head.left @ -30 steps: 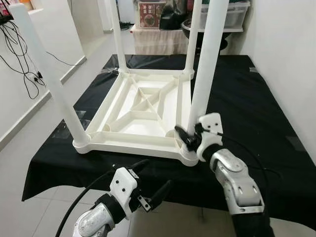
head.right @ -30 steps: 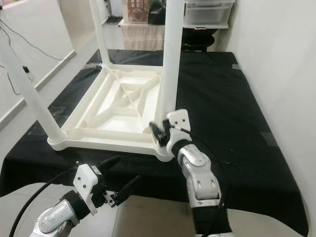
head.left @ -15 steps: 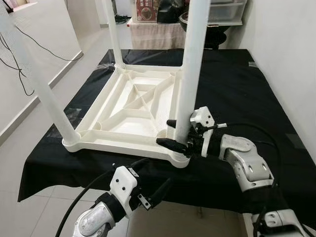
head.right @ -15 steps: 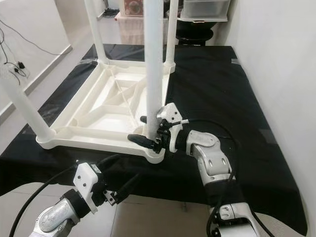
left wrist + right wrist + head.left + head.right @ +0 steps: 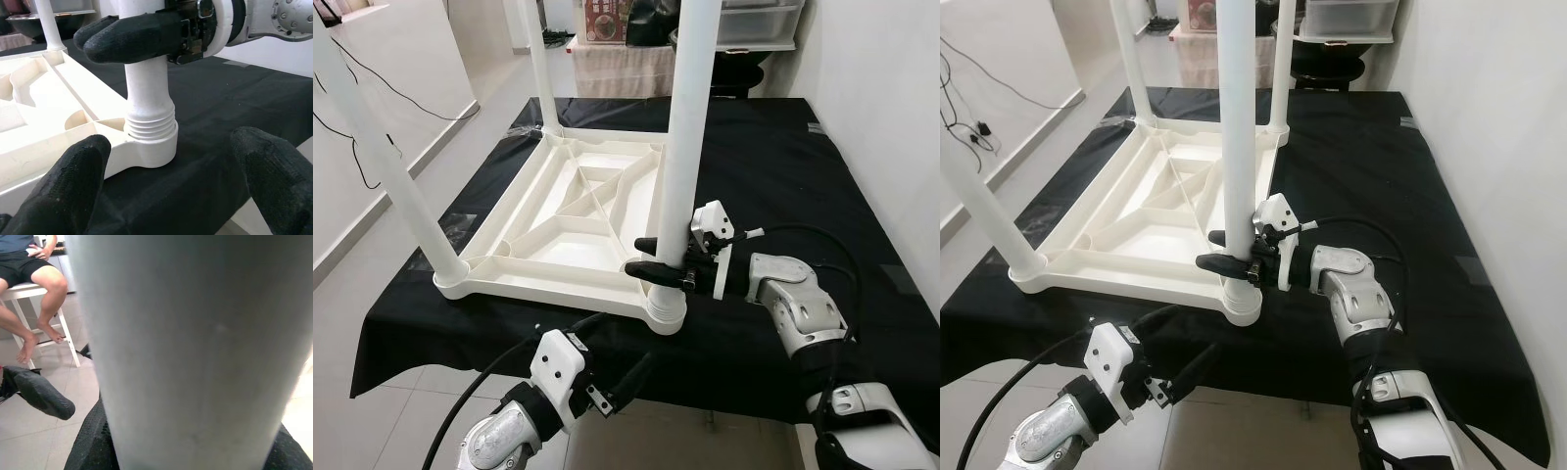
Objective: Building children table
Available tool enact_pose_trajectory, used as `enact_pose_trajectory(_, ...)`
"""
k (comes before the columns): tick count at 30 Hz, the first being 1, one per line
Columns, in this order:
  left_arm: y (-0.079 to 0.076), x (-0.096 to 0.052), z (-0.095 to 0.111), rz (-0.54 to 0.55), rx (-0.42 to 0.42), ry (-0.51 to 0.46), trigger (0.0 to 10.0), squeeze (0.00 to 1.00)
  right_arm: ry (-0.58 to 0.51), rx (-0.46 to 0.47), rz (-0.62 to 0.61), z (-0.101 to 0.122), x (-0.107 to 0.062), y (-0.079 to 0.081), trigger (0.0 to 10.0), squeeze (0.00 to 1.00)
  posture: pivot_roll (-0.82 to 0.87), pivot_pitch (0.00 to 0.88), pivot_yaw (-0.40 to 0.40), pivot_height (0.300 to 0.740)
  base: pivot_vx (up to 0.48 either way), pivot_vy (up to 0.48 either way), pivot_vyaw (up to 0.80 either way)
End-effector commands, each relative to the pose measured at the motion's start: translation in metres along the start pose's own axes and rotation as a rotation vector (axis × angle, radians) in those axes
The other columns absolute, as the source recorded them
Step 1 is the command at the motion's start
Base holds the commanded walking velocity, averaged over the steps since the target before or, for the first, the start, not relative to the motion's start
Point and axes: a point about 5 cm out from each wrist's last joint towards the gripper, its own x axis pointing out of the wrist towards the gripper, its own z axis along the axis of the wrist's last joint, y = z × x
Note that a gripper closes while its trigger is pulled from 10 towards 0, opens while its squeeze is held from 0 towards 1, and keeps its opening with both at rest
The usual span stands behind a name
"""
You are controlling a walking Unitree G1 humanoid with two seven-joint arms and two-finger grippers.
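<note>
A white children's table (image 5: 538, 289) lies upside down on the black cloth, its legs pointing up. My right gripper (image 5: 648, 257) reaches in from the right and is shut on the near right leg (image 5: 685, 127), just above its threaded base (image 5: 149, 127) in the corner socket. One of its fingers (image 5: 656, 268) crosses the front of the leg, and another (image 5: 644, 245) sits behind it. In the right wrist view the leg (image 5: 186, 347) stands close between the fingertips. My left gripper (image 5: 612, 352) is open above the front edge of the cloth and holds nothing.
The black-covered worktop (image 5: 783, 176) has free room to the right of the table. Other legs stand at the near left (image 5: 386, 166) and far left (image 5: 540, 69). Storage boxes (image 5: 759, 20) sit behind. Cables (image 5: 352, 127) trail along the left wall. A person (image 5: 29, 274) sits on a stool.
My right wrist has turned, so its fingers now lie level and have closed round the near right leg slightly above the base. The camera shifted a little. The left arm stayed put.
</note>
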Motion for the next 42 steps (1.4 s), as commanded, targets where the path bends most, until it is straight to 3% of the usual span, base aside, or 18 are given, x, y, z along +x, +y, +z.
enact_pose_trajectory(1, -0.002, -0.001, -0.002, -0.002, -0.015, 0.010, 10.0, 0.00, -0.019, 0.004, 0.012, 0.001, 0.003, 0.000, 0.0, 0.00, -0.05, 0.145, 0.017, 0.740, 0.000, 0.000, 0.00)
enact_pose_trajectory(9, -0.001, -0.001, -0.001, 0.002, -0.016, 0.008, 10.0, 0.00, 0.012, 0.007, -0.338, -0.016, -0.012, -0.007, 0.0, 0.00, -0.06, 0.156, 0.011, 0.740, 0.000, 0.000, 0.00)
enact_pose_trajectory(10, -0.001, -0.002, -0.001, 0.004, -0.015, 0.008, 10.0, 0.00, -0.007, 0.042, -0.710, -0.021, -0.020, -0.012, 0.0, 0.00, -0.06, 0.155, 0.001, 0.740, 0.000, 0.000, 0.00)
enact_pose_trajectory(11, -0.001, -0.002, -0.001, 0.004, -0.015, 0.008, 10.0, 0.00, -0.007, 0.042, -0.710, -0.021, -0.020, -0.012, 0.0, 0.00, -0.06, 0.155, 0.001, 0.740, 0.000, 0.000, 0.00)
enact_pose_trajectory(13, 0.002, -0.003, 0.000, 0.007, -0.013, 0.009, 10.0, 0.00, 0.032, 0.070, -0.960, -0.039, -0.016, 0.021, 0.0, 0.00, -0.07, 0.164, 0.035, 0.740, 0.000, 0.000, 0.00)
enact_pose_trajectory(18, 0.002, -0.002, 0.000, -0.003, -0.014, 0.011, 10.0, 0.00, 0.054, 0.054, -0.918, -0.045, -0.005, 0.035, 0.0, 0.00, -0.06, 0.157, 0.023, 0.740, 0.000, 0.000, 0.00)
enact_pose_trajectory(24, 0.003, -0.002, -0.002, 0.005, -0.012, 0.011, 10.0, 0.00, 0.059, 0.033, -0.912, -0.041, 0.002, 0.029, 0.0, 0.00, -0.07, 0.145, 0.026, 0.740, 0.000, 0.000, 0.00)
enact_pose_trajectory(25, 0.003, -0.002, -0.002, 0.008, -0.012, 0.011, 10.0, 0.00, 0.066, 0.030, -0.925, -0.040, 0.002, 0.029, 4.4, 0.00, -0.07, 0.145, 0.026, 0.740, 0.000, 0.000, 0.00)
enact_pose_trajectory(26, 0.003, -0.002, -0.002, 0.008, -0.012, 0.011, 10.0, 0.00, 0.066, 0.030, -0.925, -0.040, 0.002, 0.029, 4.4, 0.00, -0.07, 0.145, 0.026, 0.740, 0.000, 0.000, 0.00)
enact_pose_trajectory(27, 0.003, -0.002, -0.002, 0.008, -0.012, 0.011, 10.0, 0.00, 0.069, 0.035, -0.925, -0.040, 0.002, 0.029, 10.0, 0.00, -0.07, 0.145, 0.026, 0.740, 0.000, 0.000, 0.00)
enact_pose_trajectory(29, 0.003, -0.002, -0.002, 0.007, -0.013, 0.012, 10.0, 0.00, 0.055, 0.022, -0.922, -0.037, 0.003, 0.029, 10.0, 0.00, -0.07, 0.139, 0.026, 0.740, 0.000, 0.000, 0.00)
enact_pose_trajectory(30, 0.003, -0.001, -0.003, 0.004, -0.013, 0.013, 10.0, 0.00, 0.028, 0.026, -0.891, -0.032, 0.006, 0.030, 10.0, 1.00, -0.07, 0.135, 0.026, 0.740, 0.000, 0.000, 0.00)
enact_pose_trajectory(33, 0.002, -0.001, -0.003, 0.001, -0.014, 0.014, 10.0, 0.00, -0.003, 0.032, -0.860, -0.026, 0.008, 0.031, 10.0, 1.00, -0.07, 0.133, 0.026, 0.740, 0.000, 0.000, 0.00)
enact_pose_trajectory(37, 0.001, 0.000, -0.004, -0.001, -0.015, 0.014, 10.0, 0.00, -0.130, 0.016, -0.497, 0.004, 0.017, 0.031, 10.0, 1.00, -0.07, 0.126, 0.020, 0.740, 0.000, 0.000, 0.00)
enact_pose_trajectory(39, 0.001, 0.000, -0.004, -0.001, -0.015, 0.014, 10.0, 0.00, -0.130, 0.016, -0.497, 0.004, 0.017, 0.031, 10.0, 1.00, -0.07, 0.126, 0.020, 0.740, 0.000, 0.000, 0.00)
enact_pose_trajectory(40, 0.001, 0.000, -0.004, -0.001, -0.015, 0.013, 10.0, 0.00, -0.119, -0.013, -0.361, 0.008, 0.017, 0.035, 10.0, 0.71, -0.06, 0.124, 0.016, 0.740, 0.000, 0.000, 0.00)
enact_pose_trajectory(41, 0.000, 0.000, -0.004, 0.000, -0.016, 0.012, 10.0, 0.00, -0.089, -0.059, -0.236, 0.010, 0.015, 0.037, 10.0, 0.00, -0.06, 0.123, 0.014, 0.740, 0.000, 0.000, 0.00)
enact_pose_trajectory(42, 0.000, 0.000, -0.004, 0.002, -0.017, 0.012, 10.0, 0.00, -0.073, -0.083, -0.150, 0.014, 0.012, 0.035, 10.0, 0.00, -0.06, 0.123, 0.014, 0.740, 0.000, 0.000, 0.00)
